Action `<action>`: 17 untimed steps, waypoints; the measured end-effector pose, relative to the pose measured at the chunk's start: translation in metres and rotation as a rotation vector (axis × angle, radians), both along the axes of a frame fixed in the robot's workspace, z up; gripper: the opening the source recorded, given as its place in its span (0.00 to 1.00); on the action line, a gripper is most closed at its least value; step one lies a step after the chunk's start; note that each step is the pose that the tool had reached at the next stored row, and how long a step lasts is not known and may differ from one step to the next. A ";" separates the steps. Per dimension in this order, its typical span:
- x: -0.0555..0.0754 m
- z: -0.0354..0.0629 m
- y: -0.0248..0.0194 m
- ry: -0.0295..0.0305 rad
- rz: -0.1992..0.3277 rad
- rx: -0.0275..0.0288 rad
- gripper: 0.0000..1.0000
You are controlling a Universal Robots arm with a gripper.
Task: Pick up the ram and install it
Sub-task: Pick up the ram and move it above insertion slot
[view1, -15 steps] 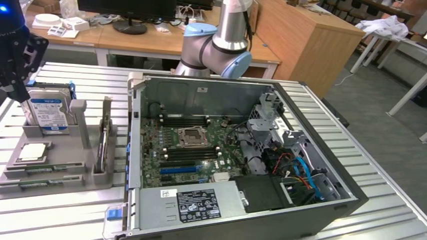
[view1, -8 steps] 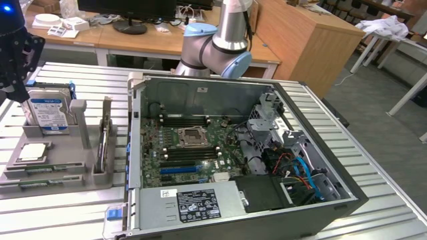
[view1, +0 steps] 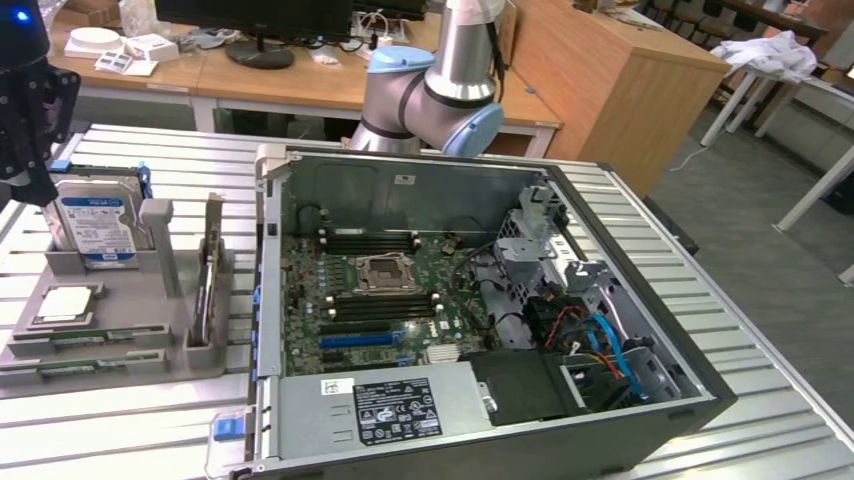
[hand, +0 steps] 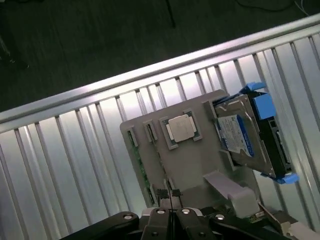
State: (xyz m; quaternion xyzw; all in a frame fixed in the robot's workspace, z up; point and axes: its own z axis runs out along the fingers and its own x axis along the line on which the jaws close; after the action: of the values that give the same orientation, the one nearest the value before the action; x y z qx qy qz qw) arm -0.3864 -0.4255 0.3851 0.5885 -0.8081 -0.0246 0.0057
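Gripper [hand: 170, 206], fingers pressed together, nothing held, poised above grey holder [hand: 200, 160], ram [view1: 91, 341] lying in holder slot, near below, untouched

Open computer case [view1: 387, 190], hard drive [view1: 94, 222]

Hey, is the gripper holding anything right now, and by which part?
Nothing. The gripper is shut and empty above the tray; the ram lies in its slot.

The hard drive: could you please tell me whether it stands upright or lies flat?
Upright: the hard drive stands on its edge in a slot of the grey holder.
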 end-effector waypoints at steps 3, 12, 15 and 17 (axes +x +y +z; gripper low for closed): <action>0.000 -0.0003 0.0000 0.0000 0.052 0.0000 0.11; 0.000 -0.0008 0.0000 0.0003 0.185 0.0000 0.11; 0.000 -0.0009 0.0000 0.0001 0.186 0.0000 0.11; 0.000 -0.0009 0.0000 0.0001 0.187 0.0001 0.11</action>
State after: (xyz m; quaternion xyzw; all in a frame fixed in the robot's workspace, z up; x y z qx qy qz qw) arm -0.3865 -0.4255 0.3842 0.6613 -0.7497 -0.0240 0.0081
